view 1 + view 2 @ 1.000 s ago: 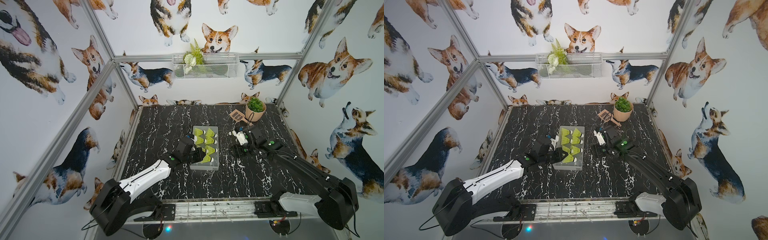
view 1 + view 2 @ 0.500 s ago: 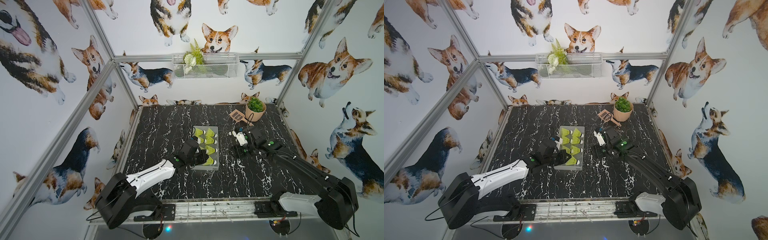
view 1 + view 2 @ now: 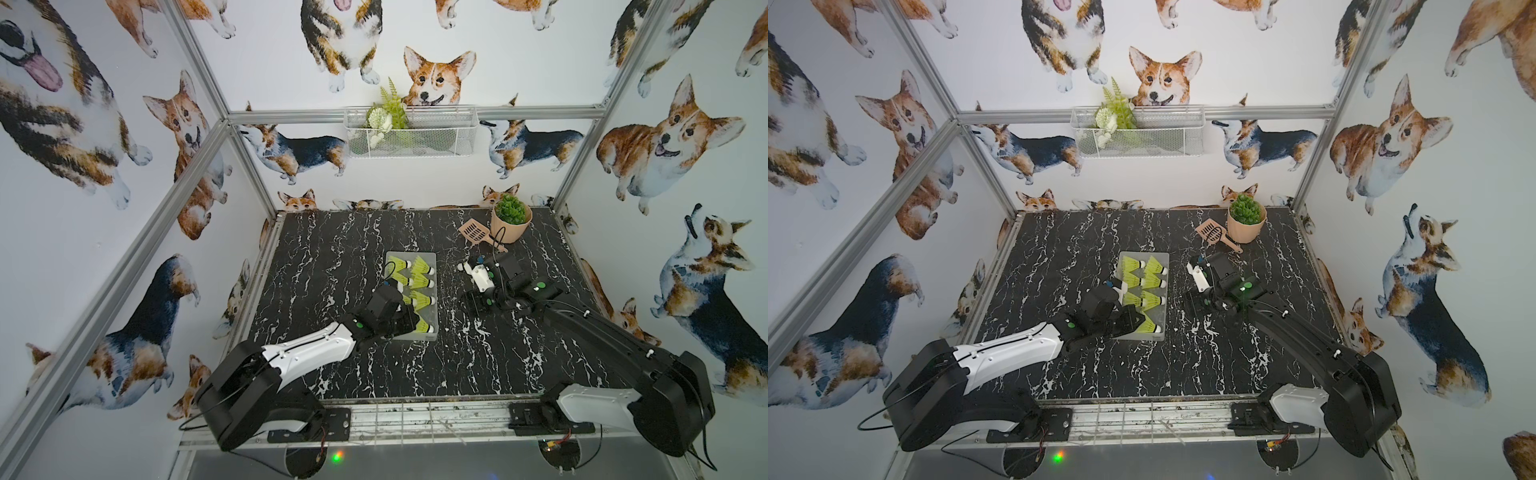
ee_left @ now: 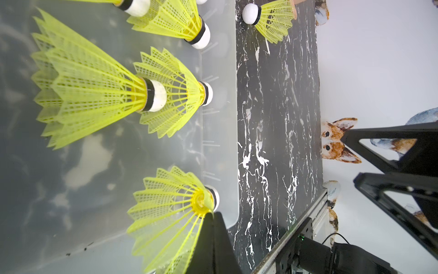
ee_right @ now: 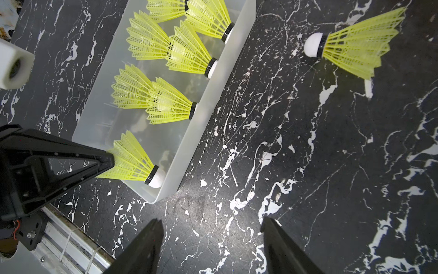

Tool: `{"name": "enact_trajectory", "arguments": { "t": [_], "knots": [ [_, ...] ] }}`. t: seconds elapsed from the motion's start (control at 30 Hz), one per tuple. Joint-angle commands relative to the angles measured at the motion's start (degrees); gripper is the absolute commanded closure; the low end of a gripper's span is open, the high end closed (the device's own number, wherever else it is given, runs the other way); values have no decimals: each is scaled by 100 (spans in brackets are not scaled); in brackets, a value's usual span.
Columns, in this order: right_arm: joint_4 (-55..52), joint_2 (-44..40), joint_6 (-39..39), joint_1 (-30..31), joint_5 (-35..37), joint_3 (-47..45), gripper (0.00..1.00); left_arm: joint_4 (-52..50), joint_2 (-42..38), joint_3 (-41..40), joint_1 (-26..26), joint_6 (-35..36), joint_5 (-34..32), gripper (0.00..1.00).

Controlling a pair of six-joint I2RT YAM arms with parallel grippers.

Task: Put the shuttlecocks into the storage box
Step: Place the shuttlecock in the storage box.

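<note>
pinching shuttlecock (image 5: 132, 162) at storage box (image 5: 181, 166) corner

Left tool (image 4: 213, 220) closed, right tool (image 5: 211, 220) agape.

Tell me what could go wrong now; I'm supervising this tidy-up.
The shut left claw sits against the nearest shuttlecock in the storage box; it may dent the skirt or flick it out. A loose shuttlecock lies on the tabletop, away from the open right claw; a nudge might roll it.
</note>
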Motion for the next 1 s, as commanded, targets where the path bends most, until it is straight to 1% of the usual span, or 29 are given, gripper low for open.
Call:
{"name": "enact_trajectory", "arguments": {
  "t": [0.0,0.57,0.83,0.87,0.97],
  "knots": [
    [82,19,36,3,-42,-16,29,363,70,-72,-33,-118,-96,100],
    [90,49,36,4,-74,-60,28,908,398,-276,-183,-258,-290,100],
    [90,33,39,8,-74,-65,28,883,478,-323,-220,-235,-418,100],
    [87,32,37,10,-73,-60,29,879,495,-323,-219,-227,-425,98],
    [86,33,38,10,-59,-53,28,880,497,-314,-239,-210,-438,87]
  ]
}}
